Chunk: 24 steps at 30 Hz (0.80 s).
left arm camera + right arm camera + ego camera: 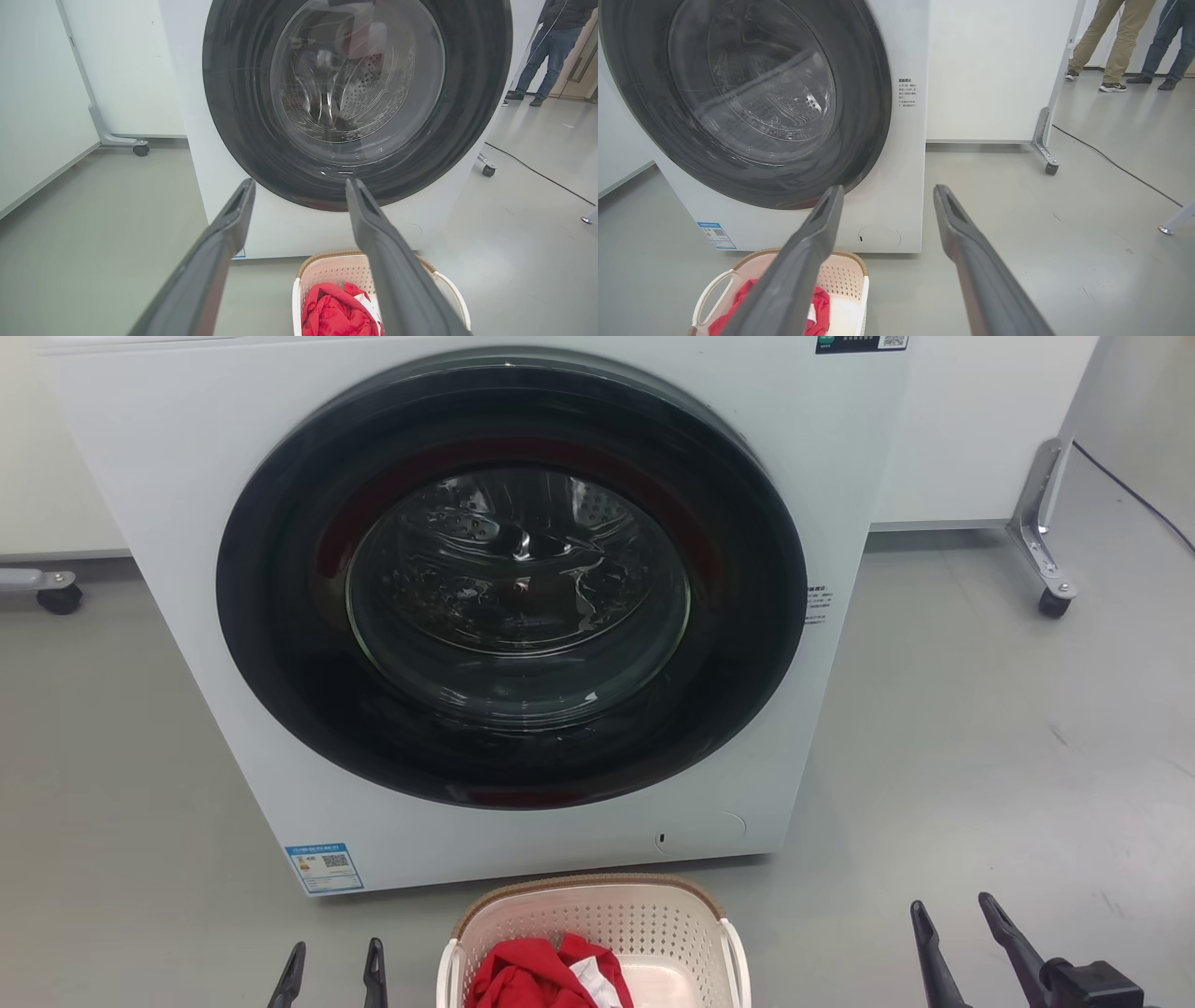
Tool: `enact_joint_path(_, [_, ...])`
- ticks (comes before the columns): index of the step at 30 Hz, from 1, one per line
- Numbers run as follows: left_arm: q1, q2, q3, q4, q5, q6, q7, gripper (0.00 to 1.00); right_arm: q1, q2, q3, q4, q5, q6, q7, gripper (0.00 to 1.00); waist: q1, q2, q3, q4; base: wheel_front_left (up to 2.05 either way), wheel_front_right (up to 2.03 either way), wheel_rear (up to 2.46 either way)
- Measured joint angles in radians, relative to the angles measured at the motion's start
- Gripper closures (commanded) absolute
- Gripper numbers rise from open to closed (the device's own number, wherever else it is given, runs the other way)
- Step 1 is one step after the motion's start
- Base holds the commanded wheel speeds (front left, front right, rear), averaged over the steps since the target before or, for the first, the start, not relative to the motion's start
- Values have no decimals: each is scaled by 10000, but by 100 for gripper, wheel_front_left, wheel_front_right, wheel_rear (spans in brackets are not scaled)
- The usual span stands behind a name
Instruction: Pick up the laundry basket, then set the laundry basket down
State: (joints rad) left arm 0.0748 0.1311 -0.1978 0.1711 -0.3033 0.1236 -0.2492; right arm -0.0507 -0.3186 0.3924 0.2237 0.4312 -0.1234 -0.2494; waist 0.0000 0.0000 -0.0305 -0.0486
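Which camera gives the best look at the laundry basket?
The head view: the laundry basket sits unobstructed, both handles showing, though cropped at the bottom edge. In each wrist view one dark gripper finger crosses it.

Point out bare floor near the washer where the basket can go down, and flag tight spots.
Widest bare floor: right of the washing machine, out to the right caster. A second patch: left of it, toward the left caster. Crowded: directly before the machine, where the laundry basket sits holding red clothes.
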Motion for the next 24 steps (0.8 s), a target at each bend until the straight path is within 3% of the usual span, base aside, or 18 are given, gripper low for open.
enact_joint_path(24, [187, -345, 418, -299, 533, 6, 688, 0, 436, 232, -794, -408, -625, -12, 4, 0, 0, 0, 71, 119, 0, 0, 0])
